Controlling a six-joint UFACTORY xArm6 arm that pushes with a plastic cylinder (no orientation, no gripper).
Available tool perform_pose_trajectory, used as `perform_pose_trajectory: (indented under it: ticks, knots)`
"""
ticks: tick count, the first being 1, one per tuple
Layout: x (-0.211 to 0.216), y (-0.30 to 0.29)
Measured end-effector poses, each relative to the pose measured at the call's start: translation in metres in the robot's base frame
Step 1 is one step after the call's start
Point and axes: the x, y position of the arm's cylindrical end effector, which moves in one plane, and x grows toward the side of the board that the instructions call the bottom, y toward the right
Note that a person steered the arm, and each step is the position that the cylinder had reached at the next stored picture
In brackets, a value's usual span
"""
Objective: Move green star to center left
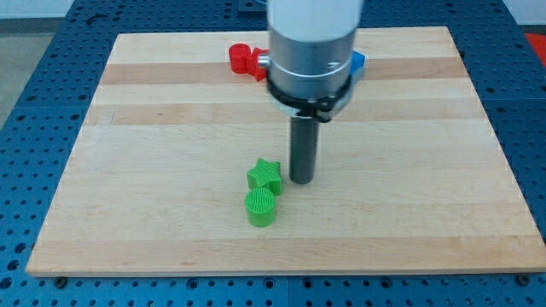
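Observation:
The green star (265,175) lies on the wooden board (153,170), a little below the board's middle. A green cylinder (261,207) stands right below it, touching or almost touching it. My tip (302,181) rests on the board just to the right of the green star, very close to its right edge. The arm's white and grey body hangs over the upper middle of the board and hides what lies under it.
A red block (246,60) lies near the board's top edge, partly hidden by the arm. A blue block (357,60) peeks out on the arm's right side. A blue perforated table (34,102) surrounds the board.

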Motion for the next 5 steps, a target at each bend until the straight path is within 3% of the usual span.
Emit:
perform_pose_trajectory:
  ticks: [2, 5]
  knots:
    - [-0.028, -0.055]
    - [0.013, -0.036]
